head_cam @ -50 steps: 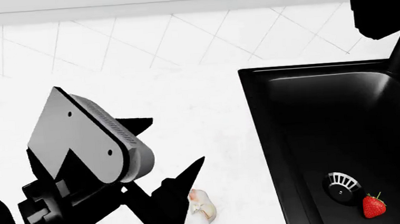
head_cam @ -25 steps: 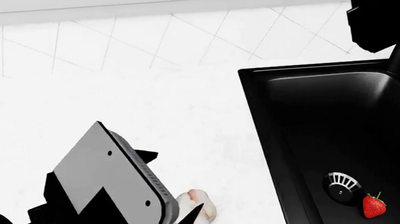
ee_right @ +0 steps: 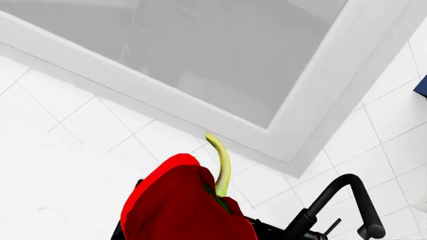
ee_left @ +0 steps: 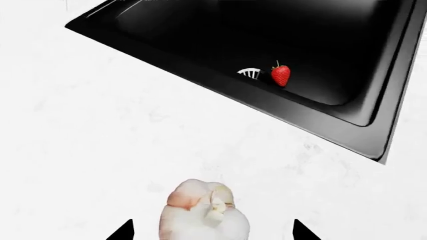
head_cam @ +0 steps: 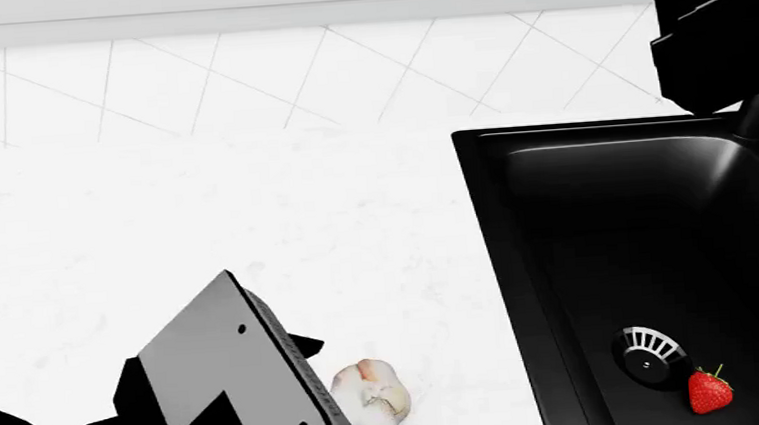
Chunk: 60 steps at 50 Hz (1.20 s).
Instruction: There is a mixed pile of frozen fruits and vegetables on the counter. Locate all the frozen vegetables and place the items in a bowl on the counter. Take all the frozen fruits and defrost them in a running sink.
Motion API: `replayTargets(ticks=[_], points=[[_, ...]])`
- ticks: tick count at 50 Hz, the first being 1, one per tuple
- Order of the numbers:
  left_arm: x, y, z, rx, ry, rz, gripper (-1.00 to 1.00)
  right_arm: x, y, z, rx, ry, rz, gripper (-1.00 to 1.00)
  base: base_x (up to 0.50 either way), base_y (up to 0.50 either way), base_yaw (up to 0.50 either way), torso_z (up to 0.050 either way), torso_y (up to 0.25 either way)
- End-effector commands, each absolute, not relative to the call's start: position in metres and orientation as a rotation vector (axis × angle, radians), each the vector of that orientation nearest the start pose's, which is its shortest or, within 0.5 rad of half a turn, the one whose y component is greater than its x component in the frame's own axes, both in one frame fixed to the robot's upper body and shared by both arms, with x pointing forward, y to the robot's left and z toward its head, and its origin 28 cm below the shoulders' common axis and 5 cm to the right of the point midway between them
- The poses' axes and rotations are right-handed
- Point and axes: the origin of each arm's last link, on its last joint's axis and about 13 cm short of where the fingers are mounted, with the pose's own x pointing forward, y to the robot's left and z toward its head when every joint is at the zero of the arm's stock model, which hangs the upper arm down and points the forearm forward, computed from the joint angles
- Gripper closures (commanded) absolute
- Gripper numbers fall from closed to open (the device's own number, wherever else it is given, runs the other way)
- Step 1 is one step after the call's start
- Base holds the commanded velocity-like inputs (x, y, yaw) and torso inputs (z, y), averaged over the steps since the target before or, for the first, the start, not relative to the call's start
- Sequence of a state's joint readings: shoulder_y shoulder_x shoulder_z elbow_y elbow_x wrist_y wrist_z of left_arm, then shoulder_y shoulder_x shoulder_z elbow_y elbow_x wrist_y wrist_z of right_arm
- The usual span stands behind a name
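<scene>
Left wrist view shows your left gripper (ee_left: 212, 234) spread open, fingertips either side of the garlic bulb (ee_left: 204, 215) on the counter (ee_left: 100, 130) — not touching. Your right gripper clamps the bell pepper (ee_right: 183, 205). A strawberry (head_cam: 709, 391) lies in the sink (head_cam: 649, 244) beside the drain.

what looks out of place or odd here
Nothing is spilled or damaged. The strawberry lies in the sink by the drain, where fruit belongs. The garlic sits on the counter, and the right gripper holds the pepper aloft.
</scene>
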State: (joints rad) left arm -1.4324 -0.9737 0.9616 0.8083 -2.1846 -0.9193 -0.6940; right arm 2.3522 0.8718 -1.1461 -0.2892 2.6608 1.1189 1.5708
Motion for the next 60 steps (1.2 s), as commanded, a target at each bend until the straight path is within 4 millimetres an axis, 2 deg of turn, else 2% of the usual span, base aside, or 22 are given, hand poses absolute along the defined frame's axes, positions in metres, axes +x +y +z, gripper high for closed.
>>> replayTargets(ticks=[1,23,35,55,56,60], points=[[0.15,0.22,0.265,0.337,0.521,-0.912,-1.0,0.12,-0.119,0.435,-0.455,0.073,-0.019,1.0,0.0,0.0,0.0,0.0,0.0],[0.166,0.215,0.254,0.354,0.548,-0.871,-1.0,0.118,-0.122,0.434,-0.448,0.07,-0.025,1.0,0.0,0.0,0.0,0.0,0.0],[0.174,0.213,0.242,0.351,0.583,-0.867,-1.0,0.12,-0.121,0.432,-0.459,0.079,-0.029,1.0,0.0,0.0,0.0,0.0,0.001],[0.175,0.203,0.228,0.395,0.649,-0.905,-1.0,0.119,-0.123,0.431,-0.459,0.078,-0.033,1.0,0.0,0.0,0.0,0.0,0.0],[0.175,0.203,0.228,0.397,0.646,-0.906,1.0,0.119,-0.122,0.431,-0.46,0.079,-0.033,1.0,0.0,0.0,0.0,0.0,0.0],[0.175,0.203,0.229,0.398,0.635,-0.912,1.0,0.119,-0.123,0.43,-0.461,0.082,-0.035,1.0,0.0,0.0,0.0,0.0,0.0]])
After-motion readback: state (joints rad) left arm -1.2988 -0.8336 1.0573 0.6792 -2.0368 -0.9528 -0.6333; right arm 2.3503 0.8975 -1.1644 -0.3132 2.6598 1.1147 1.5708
